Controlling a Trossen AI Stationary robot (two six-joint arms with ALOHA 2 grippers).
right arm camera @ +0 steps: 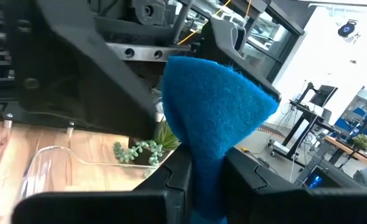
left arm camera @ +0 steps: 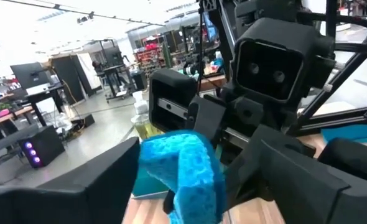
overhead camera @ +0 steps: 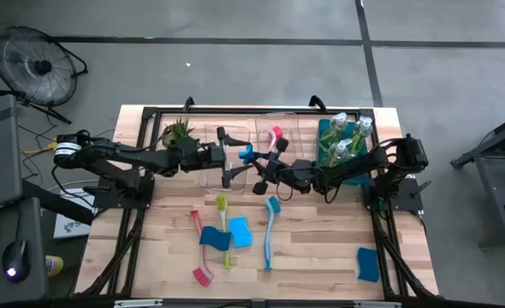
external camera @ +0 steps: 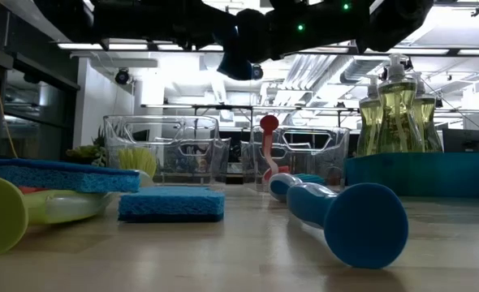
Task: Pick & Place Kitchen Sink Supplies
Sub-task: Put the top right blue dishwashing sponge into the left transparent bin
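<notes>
A blue sponge (overhead camera: 246, 154) hangs in the air over the clear bins (overhead camera: 222, 171), between my two grippers. My right gripper (overhead camera: 258, 159) comes from the table's right and is shut on it. My left gripper (overhead camera: 235, 156) comes from the left and is open, one finger on either side of the sponge (left arm camera: 183, 168). On the table lie a teal brush (overhead camera: 271, 231), a yellow-green brush (overhead camera: 224, 231), a red brush (overhead camera: 199, 248) and other blue sponges (overhead camera: 240, 231) (overhead camera: 367, 263). Another red brush (overhead camera: 276, 135) stands in the right clear bin. My right gripper pinches one end of the sponge between its two fingers, which point level from the table's right. The sponge sticks out of the fingers and droops, bent over on itself, lifted clear above the bins. My left gripper: whether its fingers (left arm camera: 84, 180) touch the sponge I cannot tell.
A teal bin (overhead camera: 323, 137) with soap bottles (overhead camera: 347, 137) stands at the far right, just behind my right arm. A small plant (overhead camera: 177, 131) sits at the far left. The near half of the table holds the loose brushes and sponges.
</notes>
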